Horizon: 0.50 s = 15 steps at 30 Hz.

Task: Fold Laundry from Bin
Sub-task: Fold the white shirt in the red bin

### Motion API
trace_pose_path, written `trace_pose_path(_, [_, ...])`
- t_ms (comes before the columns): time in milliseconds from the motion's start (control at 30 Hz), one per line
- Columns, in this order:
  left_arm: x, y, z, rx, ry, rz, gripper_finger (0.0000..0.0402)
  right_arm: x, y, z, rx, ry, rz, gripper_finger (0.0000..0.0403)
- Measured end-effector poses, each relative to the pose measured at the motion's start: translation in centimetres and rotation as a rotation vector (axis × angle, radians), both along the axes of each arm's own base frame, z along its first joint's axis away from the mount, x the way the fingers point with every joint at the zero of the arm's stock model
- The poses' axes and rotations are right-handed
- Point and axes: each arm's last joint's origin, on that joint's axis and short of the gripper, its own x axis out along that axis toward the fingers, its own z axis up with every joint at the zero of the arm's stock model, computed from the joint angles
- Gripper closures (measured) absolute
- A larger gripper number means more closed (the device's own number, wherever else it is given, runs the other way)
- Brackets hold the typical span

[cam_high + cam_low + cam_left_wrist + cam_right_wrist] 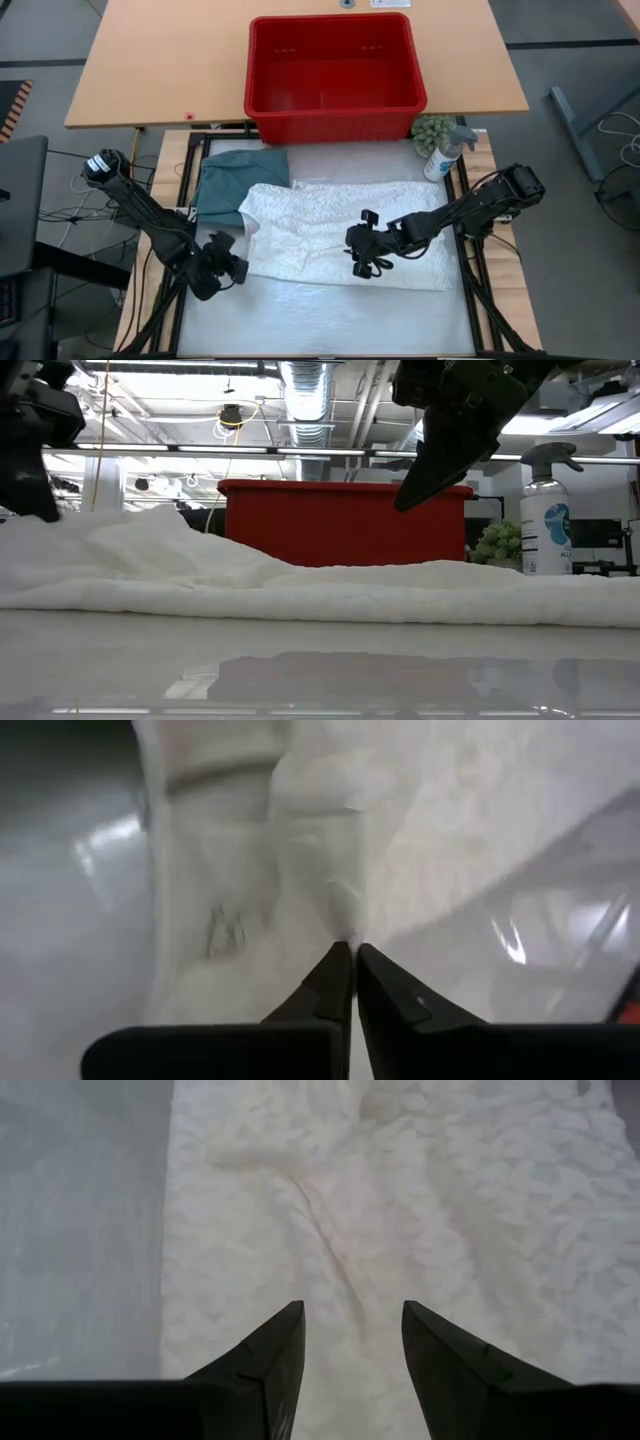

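Clearly the white garment [345, 232] is light, limp cloth, spread at table centre. Left gripper [352, 948], at seven o'clock, pinches its edge; right gripper [366, 249] hovers parted mid-cloth.

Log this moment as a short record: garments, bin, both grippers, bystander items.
white garment: textured white cloth garment spread flat mid-table
teal garment: dark teal-green folded cloth beside the white one, towards the left arm
bin: bright red rectangular plastic tub, no laundry visible inside
left gripper: shut at the white garment's near-left edge; a pinch of cloth meets its tips
right gripper: open, above the garment's middle
other items: clear spray bottle, small green plant
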Motion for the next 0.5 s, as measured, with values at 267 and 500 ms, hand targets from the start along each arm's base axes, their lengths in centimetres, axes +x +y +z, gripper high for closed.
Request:
trace_pose_path(267, [-0.4,-0.6,0.3,-0.096,0.053,0.0,0.0401,0.0,0.1,0.0,0.007,-0.001,-0.003,0.0212])
trace_pose_path(500, [-1.1,-1.1,0.1,-0.165,0.111,0.0,0.0401,-0.1,0.4,0.0,0.007,-0.001,0.007,0.0212])
